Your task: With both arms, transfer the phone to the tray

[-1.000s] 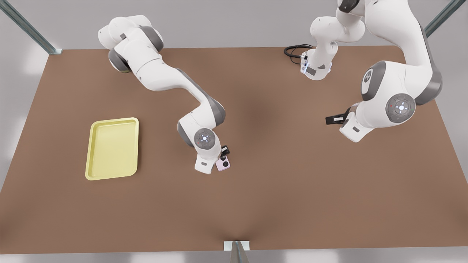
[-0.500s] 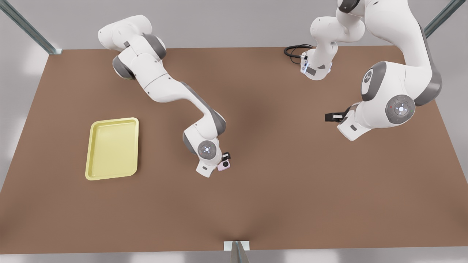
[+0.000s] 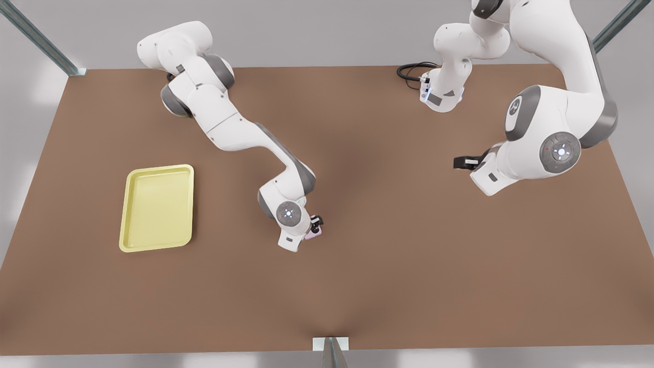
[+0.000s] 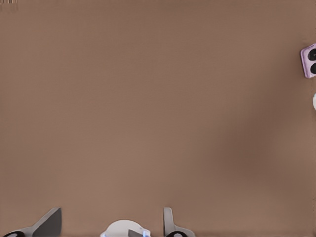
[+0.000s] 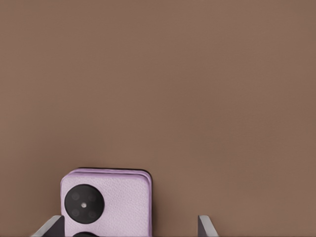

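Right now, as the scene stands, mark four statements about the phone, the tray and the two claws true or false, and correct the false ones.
1. The phone lies in the tray. False: it lies on the table, well apart from the tray.
2. The right claw is open, with the phone between its fingers. True.
3. The left claw grips the phone. False: it is open over bare table, far from the phone.
4. Nothing lies in the tray. True.
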